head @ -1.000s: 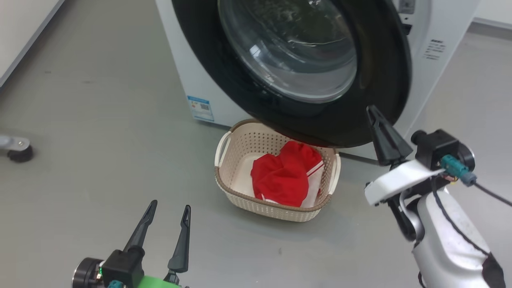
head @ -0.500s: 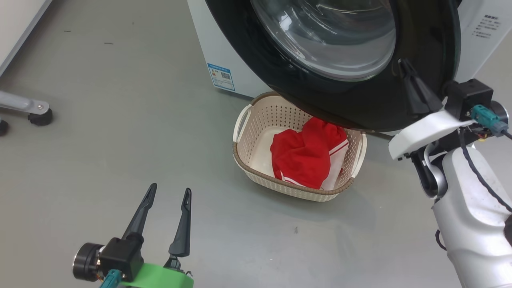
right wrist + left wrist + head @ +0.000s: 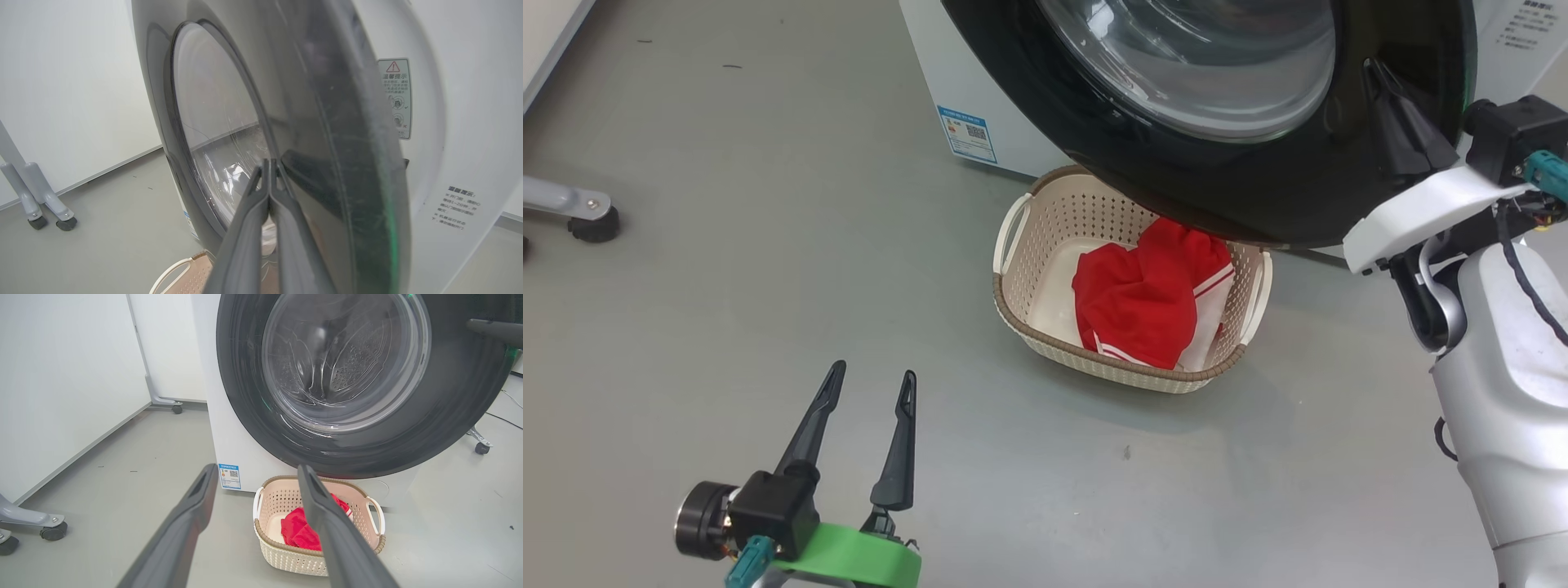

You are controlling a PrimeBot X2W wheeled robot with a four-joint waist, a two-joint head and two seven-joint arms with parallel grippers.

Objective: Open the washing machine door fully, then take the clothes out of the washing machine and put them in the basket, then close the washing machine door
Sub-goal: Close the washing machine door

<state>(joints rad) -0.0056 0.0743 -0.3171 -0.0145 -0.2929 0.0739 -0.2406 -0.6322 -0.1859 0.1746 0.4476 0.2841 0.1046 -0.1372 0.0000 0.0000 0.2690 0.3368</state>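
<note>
The washing machine door (image 3: 1258,188) hangs ajar over the far side of the basket (image 3: 1045,347), its glass bowl facing me. Behind it stands the white washing machine (image 3: 980,82) with its blue label. Red clothes (image 3: 1143,302) with white stripes lie in the cream basket on the floor. My right gripper (image 3: 1376,69) is shut, fingers laid against the door's black rim at its right side; the right wrist view shows that gripper (image 3: 270,163) beside the door (image 3: 347,143). My left gripper (image 3: 872,372) stands open and empty over the floor, well short of the basket (image 3: 286,559).
Grey caster legs (image 3: 580,216) stand on the floor at the far left, with another caster (image 3: 482,447) to the right of the machine. A white wall panel (image 3: 61,396) runs along the left. Open grey floor (image 3: 727,327) lies between my left gripper and the basket.
The head camera has shifted. My right gripper has moved along the door's black rim at about the same height. The left gripper stays open in the same pose.
</note>
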